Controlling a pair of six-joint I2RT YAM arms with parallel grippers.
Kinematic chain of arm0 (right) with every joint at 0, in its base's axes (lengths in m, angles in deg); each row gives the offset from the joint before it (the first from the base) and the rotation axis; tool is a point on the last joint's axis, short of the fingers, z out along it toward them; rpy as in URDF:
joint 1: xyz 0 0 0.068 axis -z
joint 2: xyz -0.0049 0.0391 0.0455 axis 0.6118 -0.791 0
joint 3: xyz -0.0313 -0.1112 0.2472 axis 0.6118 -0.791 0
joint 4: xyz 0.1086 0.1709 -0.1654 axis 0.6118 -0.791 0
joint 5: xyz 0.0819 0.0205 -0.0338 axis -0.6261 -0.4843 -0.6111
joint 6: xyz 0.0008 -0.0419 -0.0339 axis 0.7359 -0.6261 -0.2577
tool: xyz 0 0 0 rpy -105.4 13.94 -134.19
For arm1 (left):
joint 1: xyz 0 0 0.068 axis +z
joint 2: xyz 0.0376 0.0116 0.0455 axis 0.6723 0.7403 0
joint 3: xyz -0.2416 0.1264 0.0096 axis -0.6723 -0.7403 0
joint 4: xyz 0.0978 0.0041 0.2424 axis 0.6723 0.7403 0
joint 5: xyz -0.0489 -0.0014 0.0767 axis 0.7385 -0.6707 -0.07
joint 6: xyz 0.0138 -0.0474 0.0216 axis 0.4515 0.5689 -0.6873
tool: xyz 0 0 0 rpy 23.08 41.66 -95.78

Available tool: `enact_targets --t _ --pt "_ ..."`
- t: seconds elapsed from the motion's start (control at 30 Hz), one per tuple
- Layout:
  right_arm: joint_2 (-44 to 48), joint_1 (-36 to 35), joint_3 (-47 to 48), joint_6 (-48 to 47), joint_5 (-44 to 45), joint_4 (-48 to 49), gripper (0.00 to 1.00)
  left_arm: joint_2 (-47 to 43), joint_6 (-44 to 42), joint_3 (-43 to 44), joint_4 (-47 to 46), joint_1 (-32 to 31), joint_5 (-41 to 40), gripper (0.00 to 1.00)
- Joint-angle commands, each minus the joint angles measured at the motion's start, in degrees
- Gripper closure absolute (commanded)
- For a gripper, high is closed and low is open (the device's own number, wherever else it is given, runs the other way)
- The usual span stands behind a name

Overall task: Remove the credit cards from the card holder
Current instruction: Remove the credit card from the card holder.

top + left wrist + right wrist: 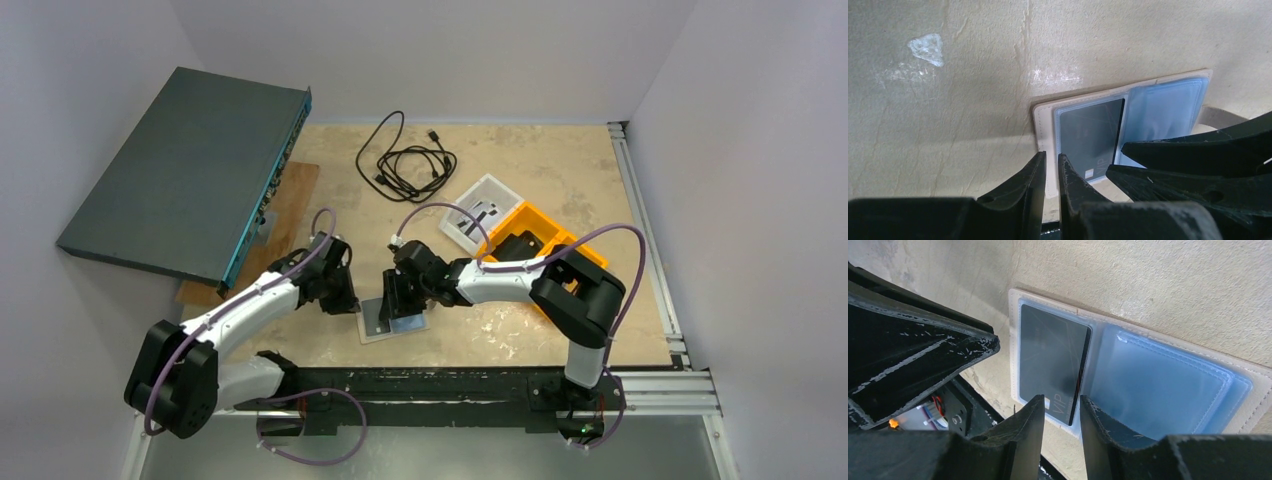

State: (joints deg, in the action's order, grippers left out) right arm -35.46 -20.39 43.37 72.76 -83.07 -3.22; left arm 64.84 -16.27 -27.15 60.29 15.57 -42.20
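Looking down from above, we see the card holder lying open and flat on the table, close to the near edge, between the two arms. The left gripper stands at its cream border with its jaws almost together; we cannot tell whether they nip that border or only rest on it. The right gripper is released, its jaws partly apart, one fingertip over the dark card and the other over the blue-grey sleeve beside it. The card, marked VIP, sits in the holder's other sleeve. Well apart, on the right, stand an orange bin and a white tray; a black cable lies farther back.
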Motion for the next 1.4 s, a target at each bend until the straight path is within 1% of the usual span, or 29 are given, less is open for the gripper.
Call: enact_targets --t 0.0,0.3,0.43,0.6,0.83,0.93,1.07,1.17,1.37 --pt "-0.2 0.1 1.8 -0.5 0.3 0.9 0.67 1.8 0.6 -0.7 -3.9 0.3 1.1 0.86" --pt "-1.3 0.4 0.2 -0.1 0.5 1.0 0.63 5.8 0.6 -1.9 -7.7 0.3 2.9 0.89" --pt "-1.4 1.1 -1.2 0.7 -0.9 2.5 0.63 6.4 0.8 -1.4 -6.5 0.2 2.4 0.9" --pt "-0.4 2.3 -3.4 1.5 -1.9 4.7 0.62 2.5 0.4 -0.8 -3.7 0.2 1.4 0.89" --pt "-1.5 3.6 -6.2 3.6 -5.6 9.3 0.62 -1.3 -0.4 1.4 -2.0 0.2 4.8 0.89" --pt "-1.5 3.9 -6.7 4.0 -5.9 9.9 0.62 0.0 -0.7 1.4 -2.9 -0.2 6.2 0.9" --pt "-1.4 4.2 -7.3 4.3 -6.1 10.5 0.63 3.1 -0.6 1.1 -3.6 -0.8 5.6 1.0" --pt "-1.4 4.4 -7.7 4.5 -6.3 10.8 0.63 5.1 -0.2 0.0 -4.9 -0.9 4.3 1.0" --pt "-1.8 4.6 -8.6 4.8 -6.8 11.7 0.63 8.8 0.4 -1.4 -8.2 -1.5 4.4 1.0"
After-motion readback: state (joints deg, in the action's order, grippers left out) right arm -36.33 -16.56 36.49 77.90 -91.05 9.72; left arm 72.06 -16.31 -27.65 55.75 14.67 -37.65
